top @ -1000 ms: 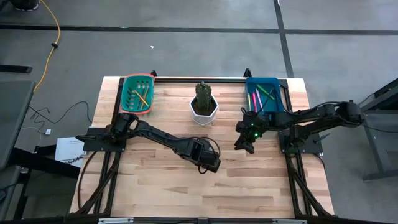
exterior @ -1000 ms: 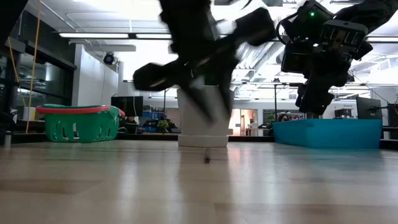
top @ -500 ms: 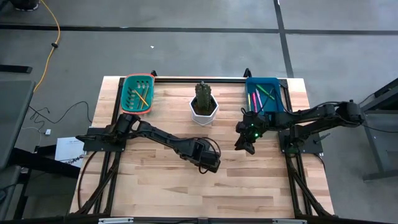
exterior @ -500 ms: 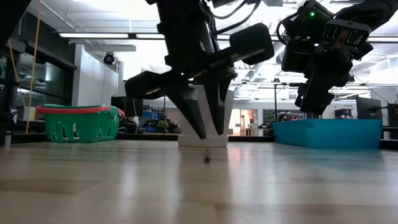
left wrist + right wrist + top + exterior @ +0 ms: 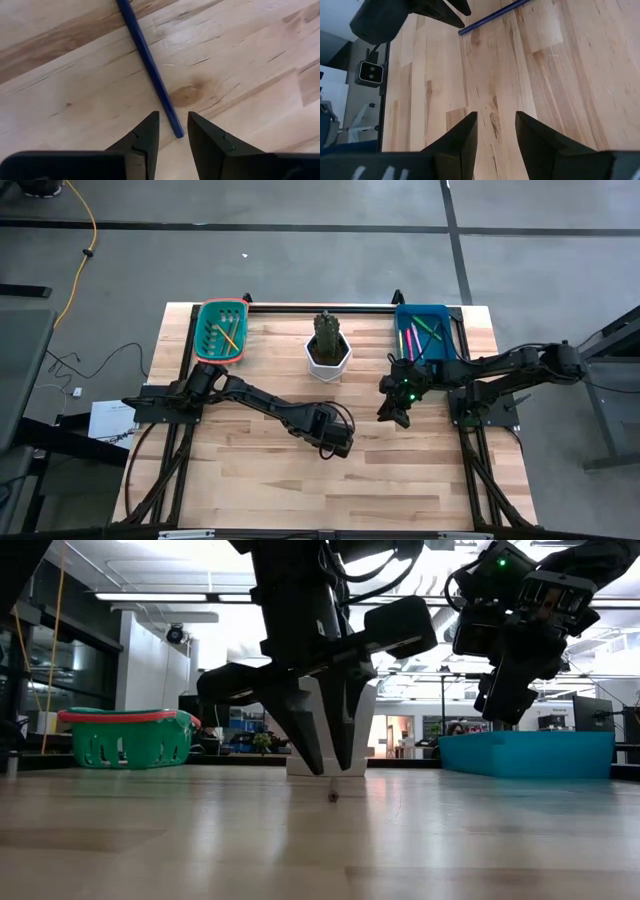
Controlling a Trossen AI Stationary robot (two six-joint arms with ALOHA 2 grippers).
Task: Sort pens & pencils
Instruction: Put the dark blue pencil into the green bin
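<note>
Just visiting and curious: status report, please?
Left gripper open, low over blue stick on table. Right gripper open, empty, waiting near blue bin. Nothing in the way.

Pens: pink and green sticks, slanted, in the blue bin at upper right. Pencils: orange and yellow, in the green basket at upper left. One dark blue stick lies flat on bare wood, mid-frame.

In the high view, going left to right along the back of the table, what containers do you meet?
Green basket → white pot → blue bin.
</note>
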